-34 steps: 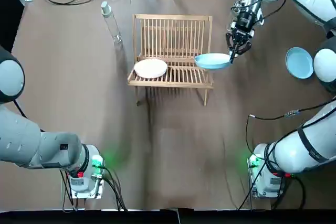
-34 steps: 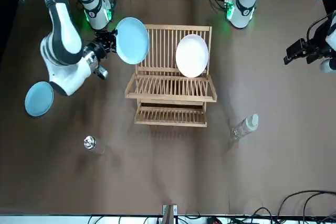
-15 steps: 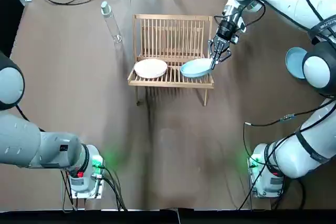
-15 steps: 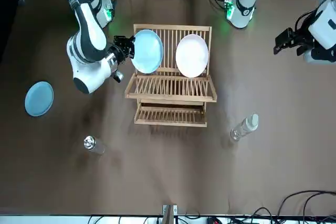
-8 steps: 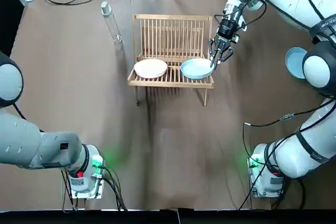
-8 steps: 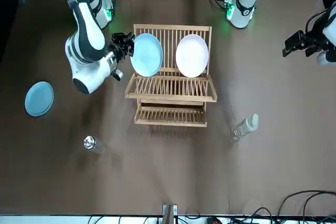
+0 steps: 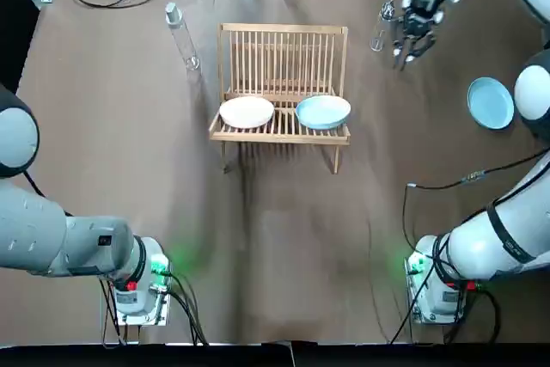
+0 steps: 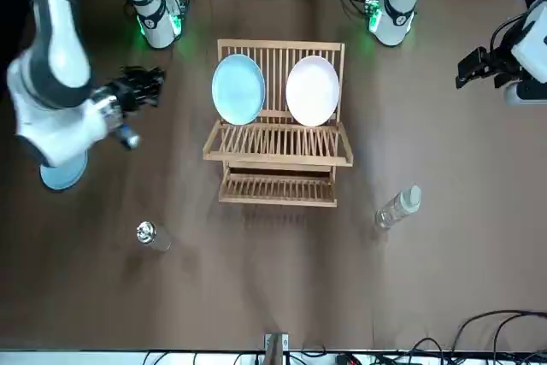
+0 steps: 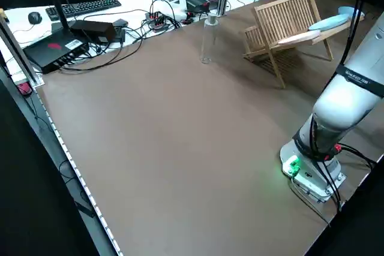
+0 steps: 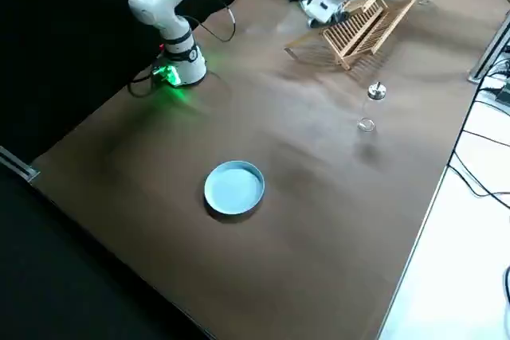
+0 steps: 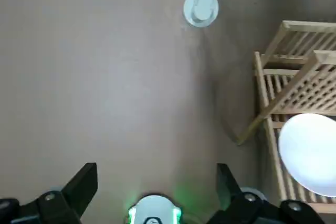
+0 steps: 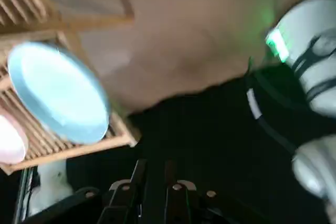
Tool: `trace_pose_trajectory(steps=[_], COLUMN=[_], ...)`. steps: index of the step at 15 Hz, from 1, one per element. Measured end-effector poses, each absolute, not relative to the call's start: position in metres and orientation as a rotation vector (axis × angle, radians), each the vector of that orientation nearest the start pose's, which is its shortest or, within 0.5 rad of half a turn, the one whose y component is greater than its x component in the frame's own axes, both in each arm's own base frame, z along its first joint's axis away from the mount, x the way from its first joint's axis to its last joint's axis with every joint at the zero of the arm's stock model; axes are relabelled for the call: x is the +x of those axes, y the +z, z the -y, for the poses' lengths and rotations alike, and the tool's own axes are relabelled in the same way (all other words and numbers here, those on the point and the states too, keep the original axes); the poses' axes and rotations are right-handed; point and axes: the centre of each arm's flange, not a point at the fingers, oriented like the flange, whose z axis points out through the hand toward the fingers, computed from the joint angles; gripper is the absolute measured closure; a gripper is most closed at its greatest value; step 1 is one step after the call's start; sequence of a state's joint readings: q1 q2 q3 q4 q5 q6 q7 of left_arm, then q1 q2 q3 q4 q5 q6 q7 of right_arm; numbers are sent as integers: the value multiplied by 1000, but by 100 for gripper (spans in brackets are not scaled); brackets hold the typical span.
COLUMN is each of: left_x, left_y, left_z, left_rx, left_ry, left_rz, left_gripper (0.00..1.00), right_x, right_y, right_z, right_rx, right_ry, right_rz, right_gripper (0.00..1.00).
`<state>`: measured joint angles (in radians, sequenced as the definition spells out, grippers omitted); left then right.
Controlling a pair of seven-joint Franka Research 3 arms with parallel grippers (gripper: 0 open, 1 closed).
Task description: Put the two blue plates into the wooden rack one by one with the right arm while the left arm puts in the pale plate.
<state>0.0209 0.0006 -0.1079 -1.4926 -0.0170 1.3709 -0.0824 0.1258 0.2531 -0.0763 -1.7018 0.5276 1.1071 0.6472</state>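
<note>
Wooden rack (image 7: 282, 83) holds pale plate (image 7: 247, 112) and blue plate (image 7: 323, 112) side by side. Second blue plate (image 7: 490, 102) well right of rack. Your right gripper (image 7: 410, 51) off rack's far-right corner, near jar (image 7: 378, 40), grip state unreadable; left gripper (image 11: 156, 169) spread wide, empty.

Blue plate (image 10: 233, 188) on table (image 10: 319, 224), well apart from rack (image 10: 360, 31)

A clear bottle (image 7: 181, 36) stands upright on the brown table (image 7: 284, 238).

Soft light from above fills the table (image 7: 284, 238), the rack (image 7: 282, 58) casts a faint shadow, and small green lights (image 7: 160, 264) glow.
</note>
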Motion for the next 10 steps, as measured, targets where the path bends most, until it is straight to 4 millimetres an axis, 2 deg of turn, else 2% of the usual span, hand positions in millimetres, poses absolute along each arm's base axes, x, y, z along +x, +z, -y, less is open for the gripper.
trace_pose_trajectory(steps=[2,5,10], left_x=[531,532,535], left_y=[645,644,642], left_z=[63,89,90], left_rx=[-3086,-3068,-3069], left_ry=[171,106,92], left_rz=[-59,-114,-120], left_gripper=[0,0,0], right_x=[535,550,560], right_y=[431,421,380], right_z=[-45,35,175], right_rx=[-2595,-2739,-2939], right_ry=[1249,1042,805], right_rz=[-674,-562,-343], right_gripper=[79,77,70])
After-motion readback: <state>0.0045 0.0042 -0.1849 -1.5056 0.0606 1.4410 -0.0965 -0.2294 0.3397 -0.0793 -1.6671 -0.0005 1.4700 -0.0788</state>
